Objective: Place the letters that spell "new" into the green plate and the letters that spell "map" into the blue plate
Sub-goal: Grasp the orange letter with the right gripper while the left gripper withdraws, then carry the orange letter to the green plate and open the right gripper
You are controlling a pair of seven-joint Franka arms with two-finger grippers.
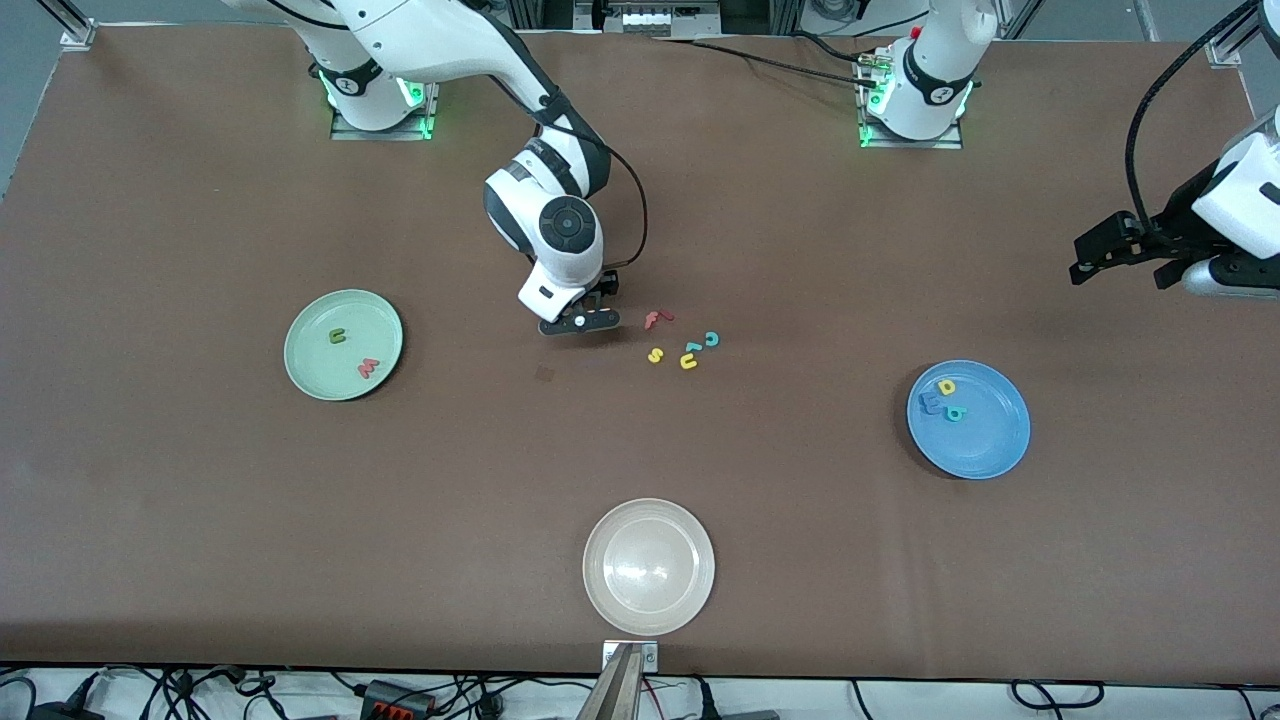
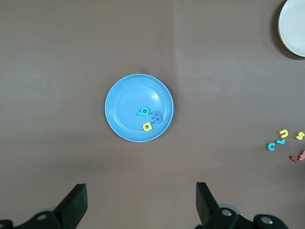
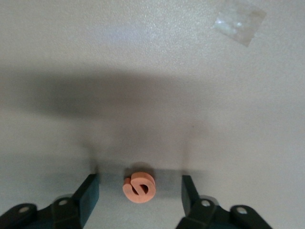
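Observation:
The orange e (image 3: 139,187) lies on the table between the fingers of my right gripper (image 3: 139,184), which is open and touches it on neither side. From the front the right gripper (image 1: 580,322) hides the e. A dark green n (image 1: 338,336) and a red-pink w (image 1: 368,368) lie in the green plate (image 1: 310,360). The blue plate (image 1: 985,440) holds the yellow a (image 1: 946,386), blue m (image 1: 931,403) and teal p (image 1: 955,412). My left gripper (image 1: 1085,262) waits open and empty, high over the left arm's end of the table.
Beside the right gripper lies a loose cluster: a red f (image 1: 657,319), yellow s (image 1: 655,355), yellow u (image 1: 688,362) and teal c (image 1: 711,339). A cream-white plate (image 1: 600,590) stands near the front edge. A small tape patch (image 1: 544,374) is stuck on the table.

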